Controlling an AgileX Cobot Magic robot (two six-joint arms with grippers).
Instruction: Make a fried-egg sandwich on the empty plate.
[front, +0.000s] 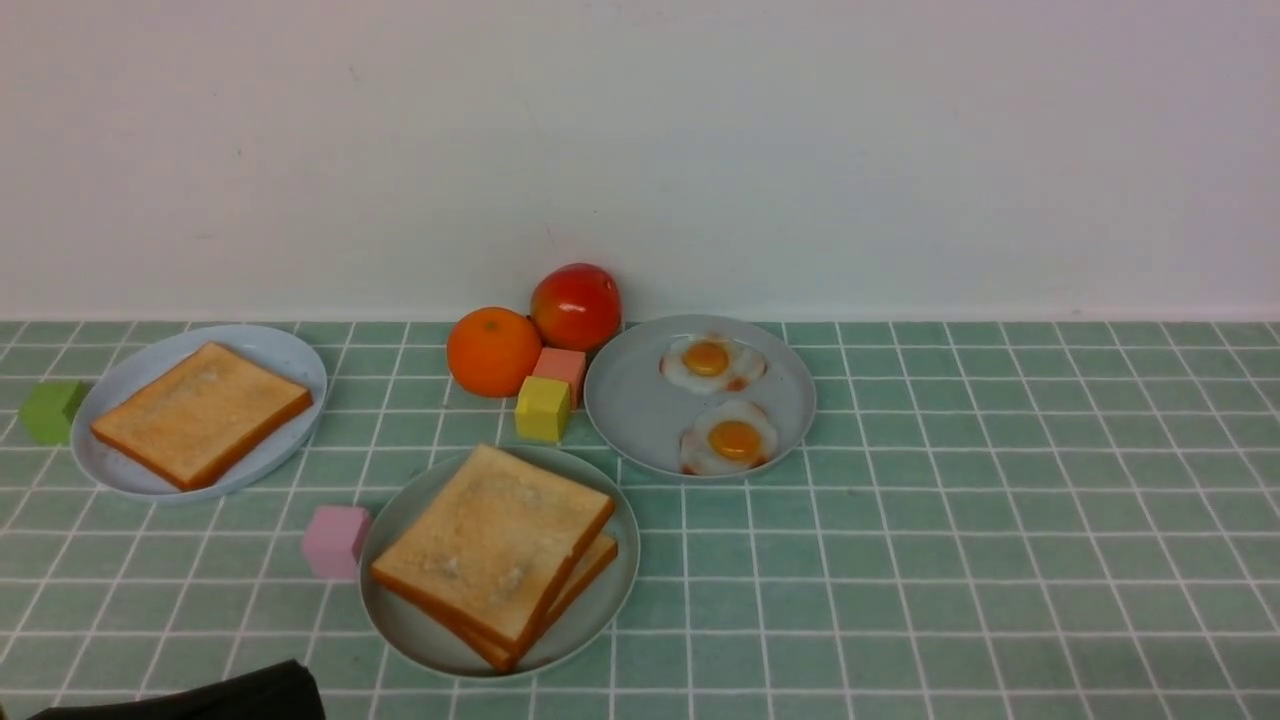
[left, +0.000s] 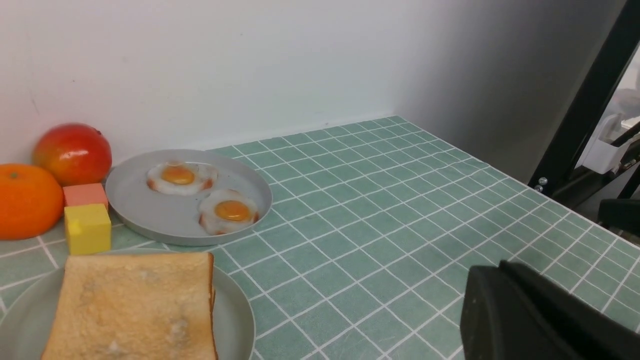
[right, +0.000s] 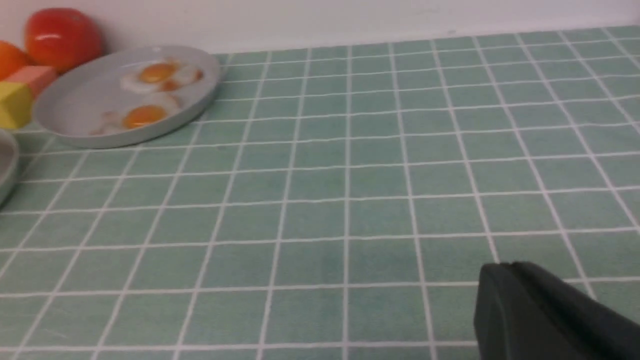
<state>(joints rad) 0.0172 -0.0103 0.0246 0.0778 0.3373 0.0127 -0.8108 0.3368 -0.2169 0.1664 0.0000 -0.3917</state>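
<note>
Green gridded tabletop (front: 1000, 520), open right of the grey-green plate (front: 610, 610).

A plain pale wall (front: 640, 160) stands behind the worktop (front: 1000, 500), its green surface gridded with white lines.

Lower toast slice (front: 580, 585) mostly hidden (upper one (front: 495, 540) covers it)

The front view looks forward and down at the table (front: 950, 520) from between the arms. Both wrist views look lower across it, sharing the egg plate (left: 150, 200).
</note>
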